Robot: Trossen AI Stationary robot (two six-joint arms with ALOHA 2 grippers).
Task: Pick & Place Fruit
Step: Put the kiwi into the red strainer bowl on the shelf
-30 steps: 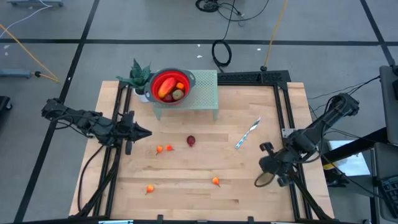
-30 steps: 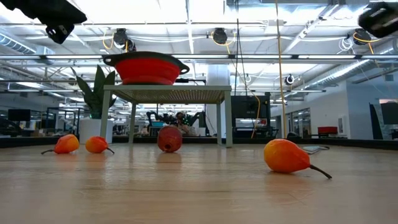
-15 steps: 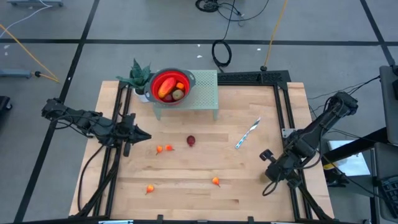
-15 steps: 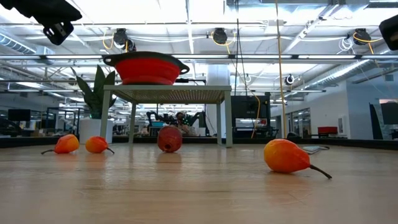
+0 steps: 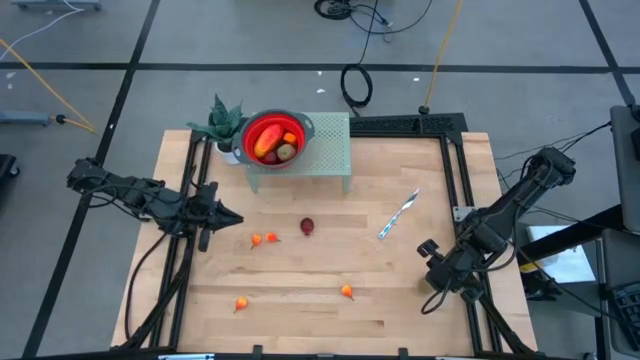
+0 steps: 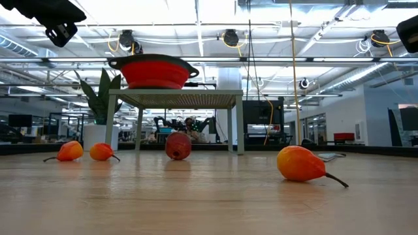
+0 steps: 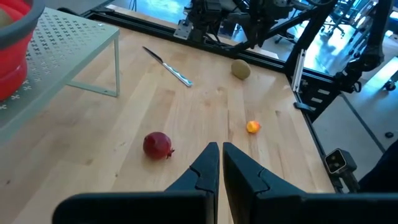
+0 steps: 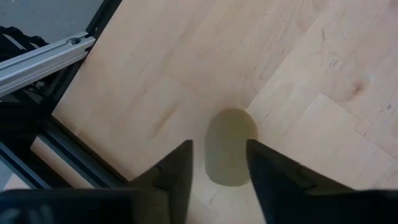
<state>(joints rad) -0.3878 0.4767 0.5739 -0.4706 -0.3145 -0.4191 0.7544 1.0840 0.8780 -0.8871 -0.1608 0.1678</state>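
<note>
Right gripper (image 8: 219, 163): over the table's right edge, near the front corner, at about 4 o'clock from the table's middle in the high view (image 5: 434, 291). Its two fingers stand apart, both above a brownish-green oval fruit (image 8: 230, 147). The pads do not touch the fruit.

Brownish-green oval fruit: lies on the wood below the right gripper's fingers, close to the table's dark frame rail (image 8: 43, 59). In the left wrist view it shows far off by the rail (image 7: 240, 69).

Left gripper (image 7: 221, 167): waits above the table's left side, at about 9 o'clock from the middle (image 5: 228, 215), fingers pressed together, nothing between them.

Dark red round fruit (image 5: 307, 227): near the table's middle, well apart from both grippers.

Small orange fruits: a pair side by side (image 5: 264, 239) at about 8 o'clock from the dark red one; one near the front at 6 o'clock (image 5: 347, 292); one toward the front left (image 5: 241, 303).

Red bowl (image 5: 273, 139): on a grey-green perforated stand (image 5: 330, 150) at 12 o'clock on the table, with fruit inside it.

Blue-and-white stick (image 5: 397, 216): at about 2 o'clock from the middle, lying slantwise.

Plant (image 5: 223, 122): just beside the bowl, at its 9 o'clock.
</note>
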